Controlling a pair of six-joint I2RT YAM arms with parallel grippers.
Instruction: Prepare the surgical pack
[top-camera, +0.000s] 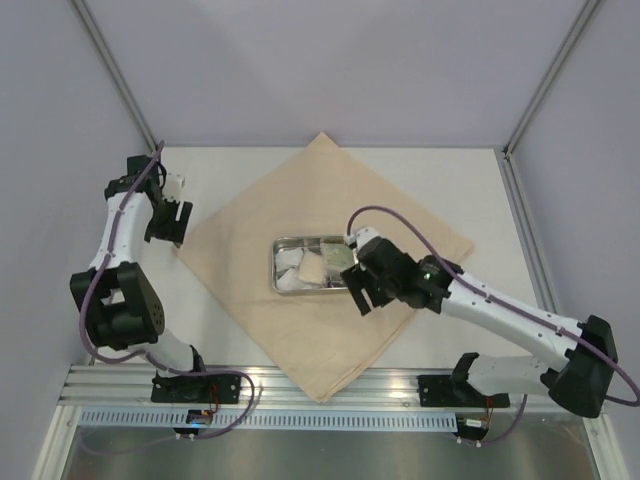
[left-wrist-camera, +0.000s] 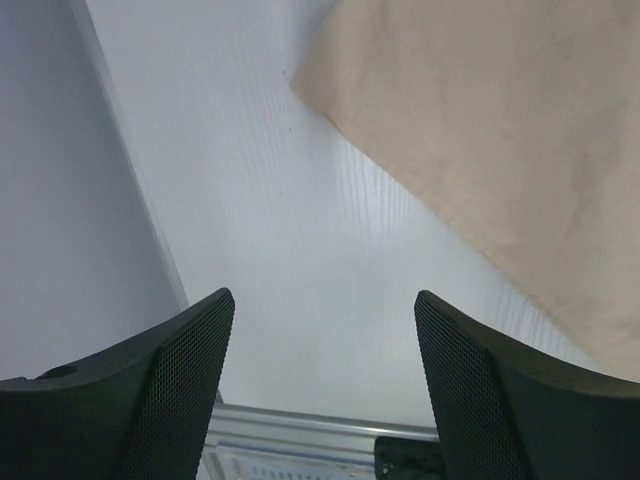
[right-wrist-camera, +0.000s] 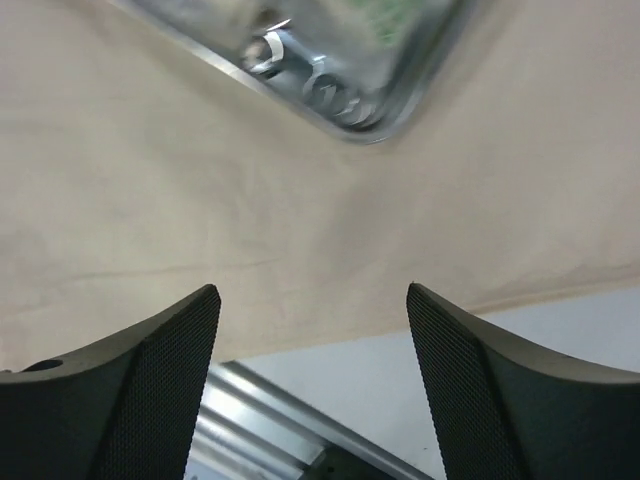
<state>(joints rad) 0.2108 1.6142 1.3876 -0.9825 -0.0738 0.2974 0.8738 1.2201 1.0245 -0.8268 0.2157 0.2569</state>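
Note:
A large beige cloth sheet (top-camera: 330, 190) lies flat on the table like a diamond. A small shiny steel tray (top-camera: 276, 268) sits at its middle and holds white gauze squares (top-camera: 292, 264) and other small items. The tray's corner with metal scissor handles (right-wrist-camera: 325, 88) shows at the top of the right wrist view. My right gripper (top-camera: 363, 287) is open and empty, above the cloth (right-wrist-camera: 200, 200) just right of the tray. My left gripper (top-camera: 170, 222) is open and empty, over bare table next to the cloth's left corner (left-wrist-camera: 500, 130).
An aluminium rail (top-camera: 300, 385) runs along the near table edge below the cloth's near corner. White walls with metal posts (top-camera: 120, 75) enclose the table on the left, back and right.

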